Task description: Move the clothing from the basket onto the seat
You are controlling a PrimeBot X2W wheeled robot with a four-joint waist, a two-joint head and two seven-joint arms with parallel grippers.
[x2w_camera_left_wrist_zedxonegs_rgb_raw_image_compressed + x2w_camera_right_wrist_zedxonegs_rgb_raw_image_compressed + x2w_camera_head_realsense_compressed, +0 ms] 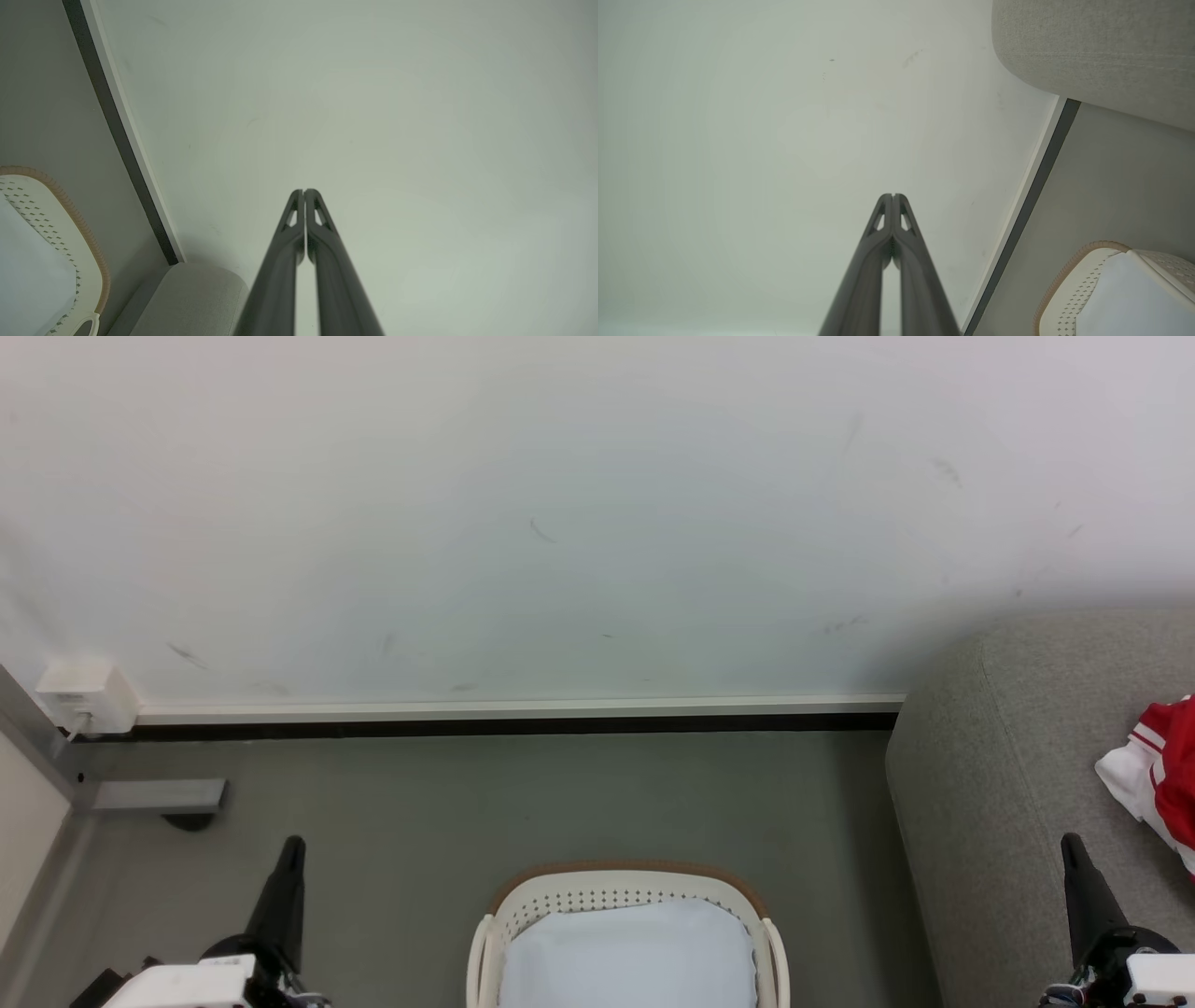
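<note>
Clothing (1162, 775) in red and white lies bunched on top of the seat (1008, 756), at the far right of the head view, where the frame edge cuts it off. It shows white panels with red stripes beside a solid red part. The seat is a large, light grey upholstered block with a rounded corner, and it stands on the right against the wall (560, 523).

The basket (625, 887) sits on the grey floor (448, 803) in the near middle, to the left of the seat and apart from it. Its brown rim and rows of small holes face the wall. A pale bluish-white pad (625, 952) covers the part of its inside that can be seen.

The left gripper (291, 847) hangs at the near left above the floor, well apart from the basket. In the left wrist view its two dark fingers are pressed together along their tips, fully closed, with nothing between them. The right gripper (1071, 845) hangs at the near right over the seat, near the clothing but not touching it. In the right wrist view its fingers likewise meet at the tips, closed on nothing.

A white skirting board (513, 707) with a dark strip below it runs along the foot of the wall. At the far left, a small white box (84, 695) is fixed by the skirting. Just in front of the box, a grey metal foot (154, 795) lies on the floor.
</note>
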